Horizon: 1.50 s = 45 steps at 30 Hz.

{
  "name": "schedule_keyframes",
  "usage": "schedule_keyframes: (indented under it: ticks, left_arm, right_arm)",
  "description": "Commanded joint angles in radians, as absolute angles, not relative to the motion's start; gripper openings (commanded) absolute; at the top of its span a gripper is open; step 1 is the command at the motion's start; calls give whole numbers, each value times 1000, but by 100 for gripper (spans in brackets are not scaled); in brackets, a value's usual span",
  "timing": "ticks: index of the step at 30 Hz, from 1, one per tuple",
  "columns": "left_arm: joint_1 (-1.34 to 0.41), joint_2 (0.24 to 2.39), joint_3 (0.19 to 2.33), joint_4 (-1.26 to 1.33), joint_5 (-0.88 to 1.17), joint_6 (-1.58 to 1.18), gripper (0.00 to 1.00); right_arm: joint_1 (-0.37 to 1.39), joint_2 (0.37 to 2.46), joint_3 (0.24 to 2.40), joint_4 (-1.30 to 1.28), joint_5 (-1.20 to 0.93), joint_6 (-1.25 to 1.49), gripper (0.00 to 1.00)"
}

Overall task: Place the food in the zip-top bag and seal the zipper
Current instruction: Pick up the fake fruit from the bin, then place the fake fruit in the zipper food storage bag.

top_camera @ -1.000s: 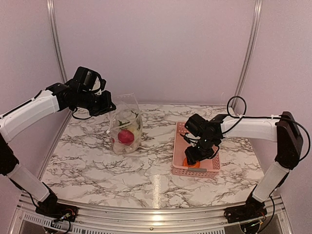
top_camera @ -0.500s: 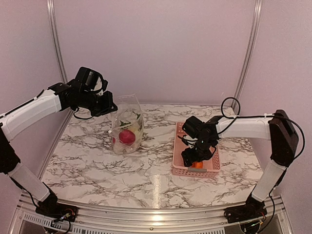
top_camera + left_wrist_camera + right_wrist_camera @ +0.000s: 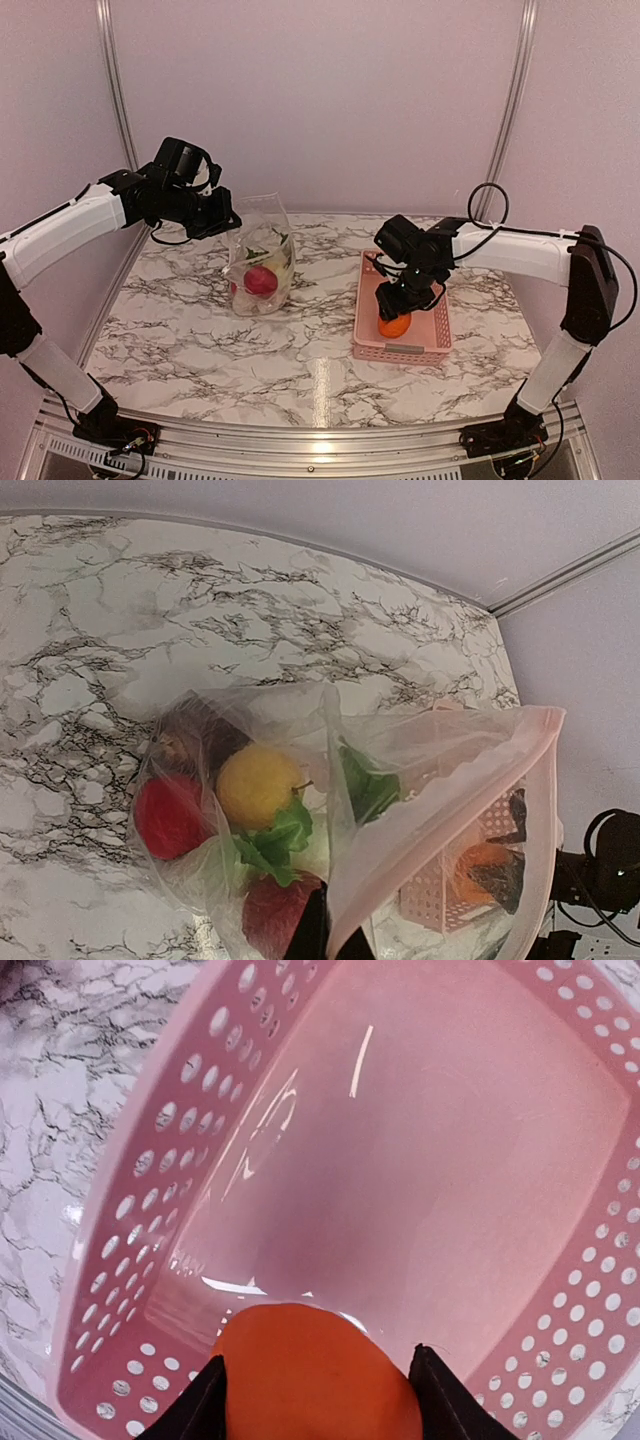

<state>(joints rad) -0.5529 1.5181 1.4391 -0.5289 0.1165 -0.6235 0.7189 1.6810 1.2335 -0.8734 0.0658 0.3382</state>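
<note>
1. Where the left gripper [image 3: 224,216] clamps its rim, zip-top bag [image 3: 260,258] stands upright on table [image 3: 180,330], left of centre, long axis vertical, mouth upward; food [image 3: 255,785] inside.
2. Jaws of right gripper [image 3: 320,1400] clamp orange ball [image 3: 310,1350] over pink basket [image 3: 420,1160], well apart from bag.

Open bag [image 3: 262,222] upright, food [image 3: 259,280] inside

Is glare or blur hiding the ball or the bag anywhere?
Top view: one bright reflection on the table near the front, clear of both. Right wrist: white glare streaks on the basket floor; the ball sits at the bottom edge, soft-edged. Left wrist: the bag hazes what lies behind; food inside reads clearly.
</note>
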Motion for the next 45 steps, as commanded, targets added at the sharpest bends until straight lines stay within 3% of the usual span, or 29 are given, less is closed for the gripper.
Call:
schedule_keyframes:
  ticks: [1, 19, 33, 38, 39, 42, 45]
  left_arm:
    - [-557, 1520, 1440, -550, 125, -623, 0]
    - [-557, 1551, 1463, -543, 158, -615, 0]
    - [-557, 1558, 1491, -558, 181, -599, 0]
    - [-557, 1552, 1488, -557, 191, -597, 0]
    - [-557, 1550, 1488, -558, 192, -597, 0]
    - [-557, 1548, 1488, -557, 192, -596, 0]
    - [-557, 1544, 1489, -564, 187, -594, 0]
  right_arm:
    - [711, 1637, 1380, -929, 132, 319, 52]
    - [874, 1770, 1930, -789, 72, 229, 46]
    - [934, 1889, 2062, -638, -25, 202, 46]
    - [938, 2008, 2208, -684, 51, 209, 46]
    - [939, 2037, 2253, -697, 57, 211, 47]
    - [938, 2102, 2357, -743, 87, 229, 65]
    - [937, 2089, 2348, -755, 117, 242, 73]
